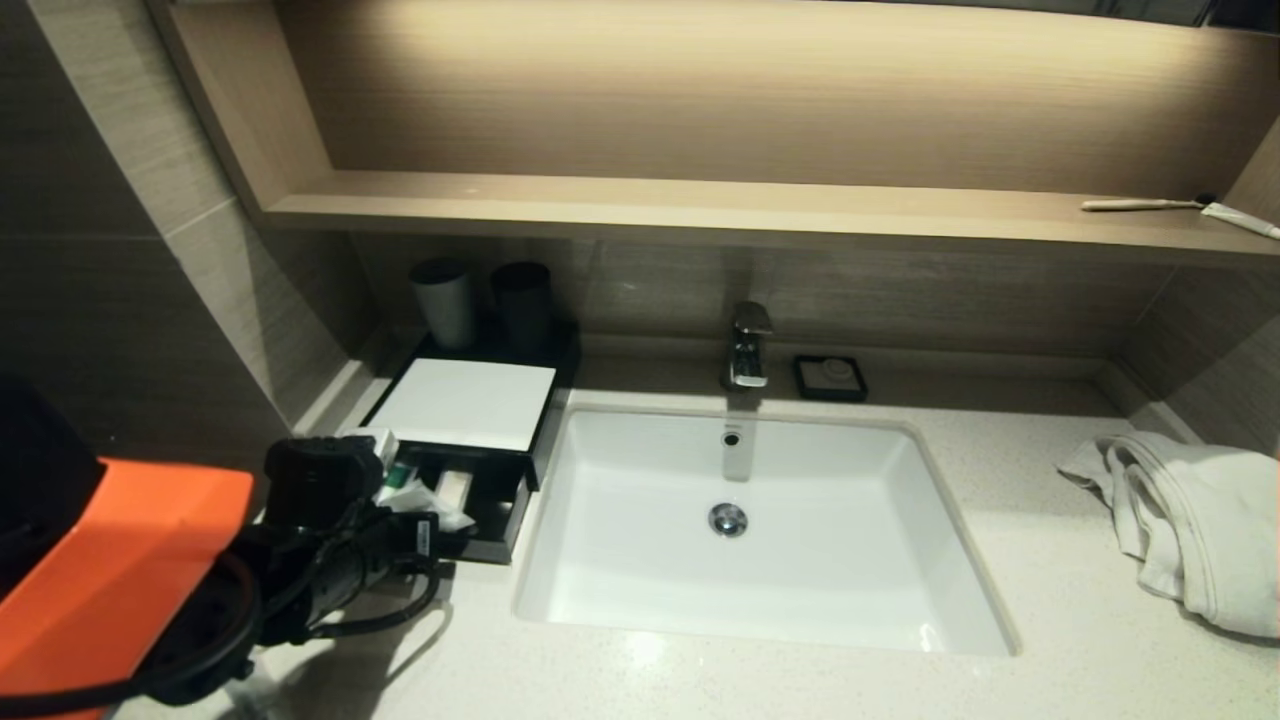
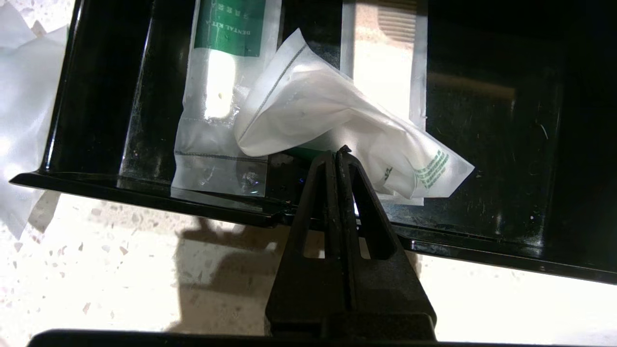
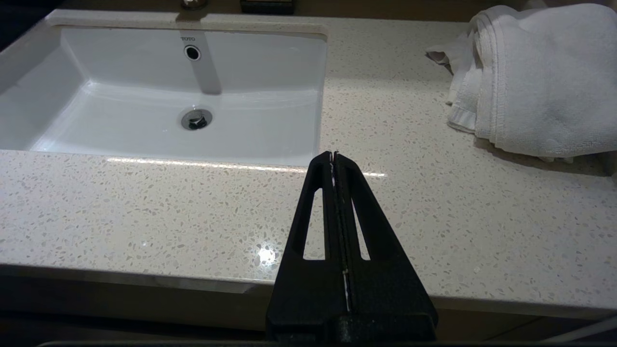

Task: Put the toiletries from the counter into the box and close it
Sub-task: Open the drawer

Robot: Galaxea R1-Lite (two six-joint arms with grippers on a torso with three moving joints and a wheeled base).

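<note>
The black box [image 1: 465, 402] with its white top panel stands on the counter [image 1: 700, 680] left of the sink, its drawer [image 1: 500, 510] pulled out. In the drawer [image 2: 506, 144] lie a crumpled white packet [image 2: 332, 115], a clear-sleeved pack with a green label [image 2: 217, 96] and another clear pack [image 2: 385, 67]. My left gripper [image 2: 337, 152] is shut and holds nothing. Its tips are over the drawer's front wall, at the crumpled packet's edge. A white plastic-wrapped bundle [image 2: 19, 120] lies on the counter outside the drawer's side wall. My right gripper [image 3: 335, 155] is shut and empty over the counter's front edge.
The white sink [image 1: 620, 600] fills the middle, with the faucet [image 1: 748, 345] and a black soap dish [image 1: 830, 378] behind it. Two dark cups [image 1: 445, 300] stand behind the box. A white towel [image 1: 1190, 520] lies at the right. A toothbrush [image 1: 1140, 204] rests on the wooden shelf.
</note>
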